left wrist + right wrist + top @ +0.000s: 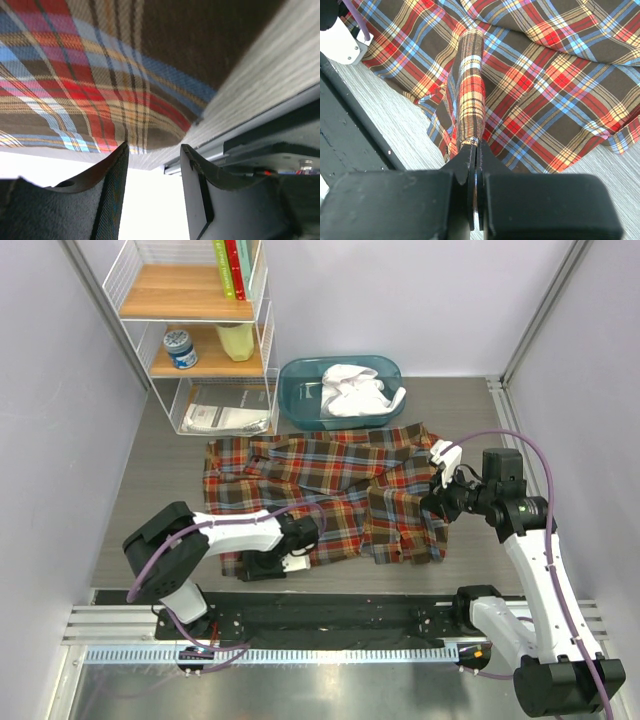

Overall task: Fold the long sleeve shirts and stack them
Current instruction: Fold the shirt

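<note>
Plaid shirt (330, 485) lay spread on the table (150, 490), in front of both arms. Right gripper (475, 146) was clamped on a raised ridge of its cloth. Left gripper (152, 155) stood parted at the near hem, holding nothing. Risk: a one-sided pull would likely skew the fold, and the thin pinch could slip free. White shirt (355, 390) lay in the bin (300, 380).

The left arm (235, 530) and right arm (538, 562) wore glossy white link shells between chunky black joint housings, with purple cables (500, 432) looping along them. The left gripper (154, 152) had matte black fingers (107, 200), one faced with a fine mesh-textured pad. The right gripper (475, 147) was blocky, flat and black.
</note>
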